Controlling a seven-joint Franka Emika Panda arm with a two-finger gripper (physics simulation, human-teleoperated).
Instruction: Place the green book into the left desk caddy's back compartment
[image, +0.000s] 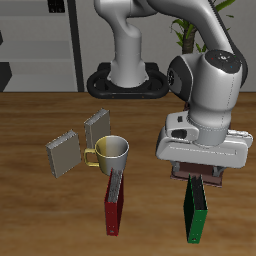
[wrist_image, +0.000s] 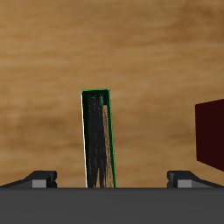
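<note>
The green book (image: 195, 210) stands upright on the table near the front edge. In the wrist view it (wrist_image: 98, 140) shows from above, green cover with black page edges. My gripper (image: 198, 176) hangs right over the book's top. It is open, with the fingers (wrist_image: 39, 179) wide apart, the book below the gap between them and untouched. A dark brown piece (image: 214, 181) shows just under my hand and looks like the left desk caddy. My hand hides most of it, and its back compartment is hidden.
A red book (image: 115, 200) stands upright beside the green one. A yellow and white mug (image: 110, 152) is behind it. Two grey slabs (image: 62, 152) (image: 97, 128) stand farther back. A dark red shape (wrist_image: 210, 131) sits at the wrist view's edge.
</note>
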